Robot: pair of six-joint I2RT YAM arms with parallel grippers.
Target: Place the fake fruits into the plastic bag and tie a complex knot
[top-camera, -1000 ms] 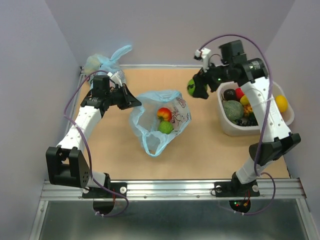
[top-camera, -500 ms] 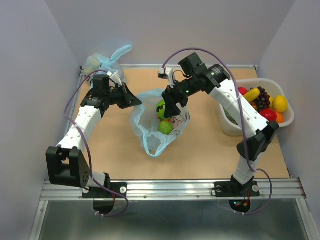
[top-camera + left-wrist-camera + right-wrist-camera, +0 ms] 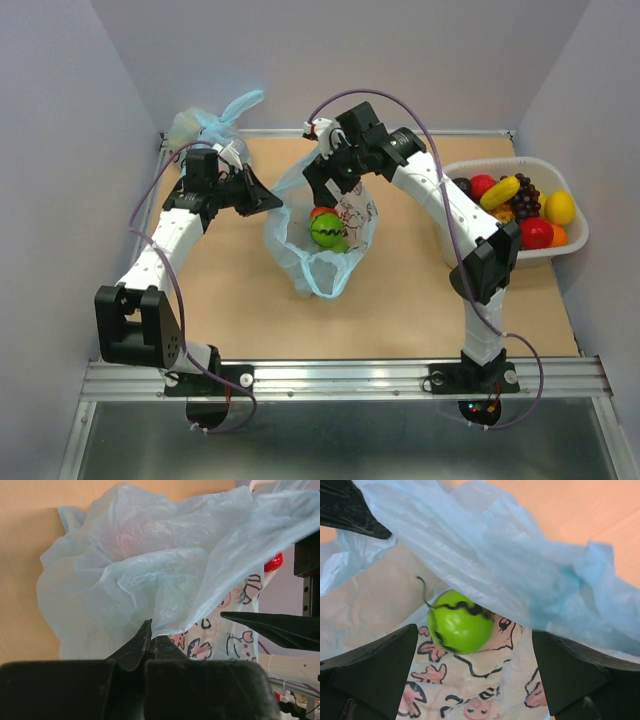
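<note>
Our right gripper (image 3: 474, 630) hangs with its fingers (image 3: 380, 665) spread wide and nothing between them. Just beyond the tips, a green fruit (image 3: 460, 622) with dark wavy stripes lies free inside the plastic bag (image 3: 300, 262), against the printed cartoon panel. From above, it sits on top of a red apple (image 3: 320, 212) in the middle of the bag.

Our left gripper (image 3: 148, 640) has its fingers pressed together on a fold of the bag's left rim. It holds that side up, so the mouth stays open towards the right arm.

The bag rests mid-table (image 3: 220, 300), between the two arms. The remaining fake fruits (image 3: 530, 205) lie in a white basket (image 3: 548, 255) at the right edge, well apart from the bag.

We judge the next pick belongs to the right arm. The basket lies to the right of its open fingers and a little nearer, far closer to it than to the left arm. The banana (image 3: 503, 190) on top runs from near-left to far-right, so the fingers would have to close across that line.
</note>
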